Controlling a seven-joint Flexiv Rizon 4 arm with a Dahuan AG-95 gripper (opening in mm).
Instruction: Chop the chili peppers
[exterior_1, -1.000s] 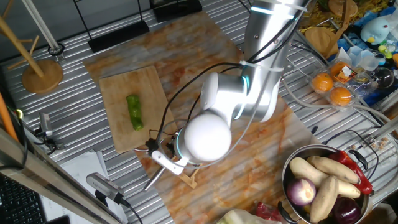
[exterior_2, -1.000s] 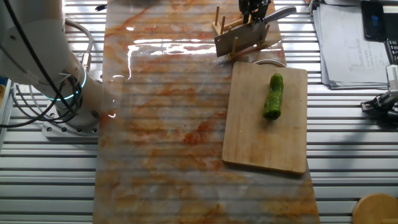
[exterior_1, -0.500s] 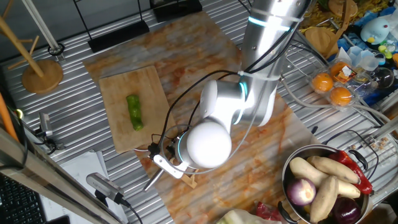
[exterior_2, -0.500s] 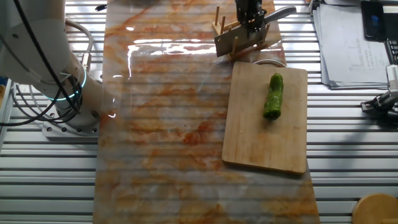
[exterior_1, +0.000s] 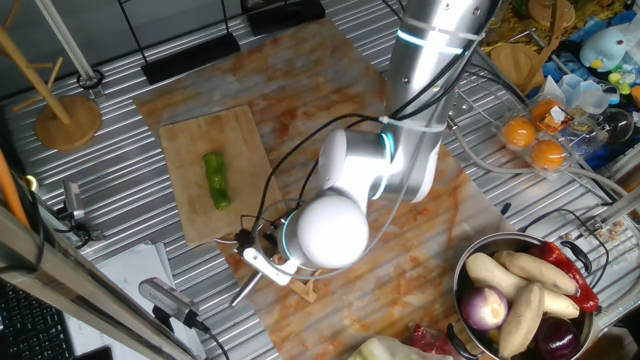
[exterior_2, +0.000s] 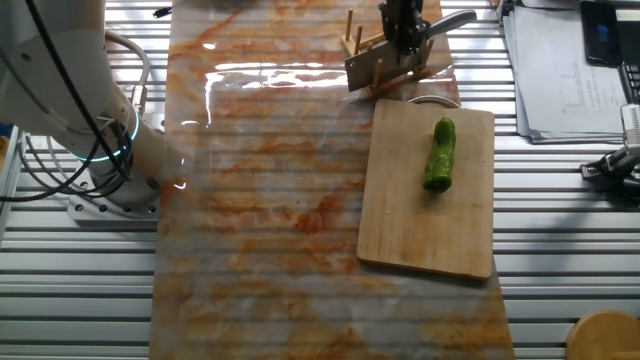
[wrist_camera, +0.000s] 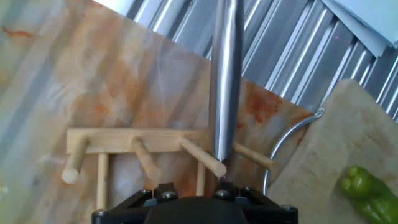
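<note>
One chili pepper, cutting board, unlabelled

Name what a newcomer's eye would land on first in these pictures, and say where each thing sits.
The big silver robot arm fills the middle of one fixed view, its gripper down at the cleaver resting in a wooden peg rack at the mat's edge. Beside the rack, a single whole green chili pepper lies on the wooden cutting board. A metal bowl of vegetables stands in a corner of the table.
</note>
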